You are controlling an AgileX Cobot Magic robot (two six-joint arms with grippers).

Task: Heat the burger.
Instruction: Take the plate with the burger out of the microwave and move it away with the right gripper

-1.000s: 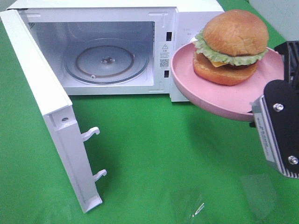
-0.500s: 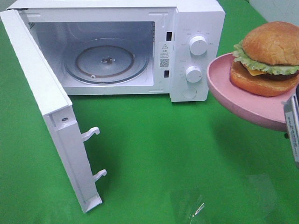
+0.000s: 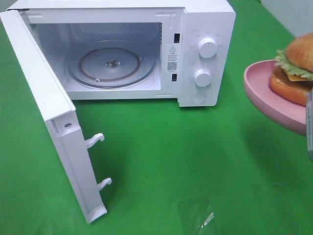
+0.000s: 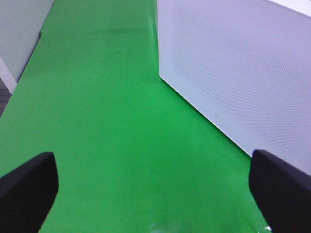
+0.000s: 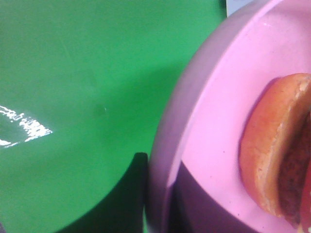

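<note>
Pink plate (image 5: 214, 126) shows overhead and in the right wrist view.

The table is covered by a green cloth (image 3: 195, 156), on which glare is thrown near the front edge. A pale wall (image 4: 22, 29) is seen beside the cloth.

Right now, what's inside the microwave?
Only the glass turntable sits inside the microwave, nothing on it. The burger is outside, on the pink plate off to the right. The cavity's near-left corner is hidden by the open door.
</note>
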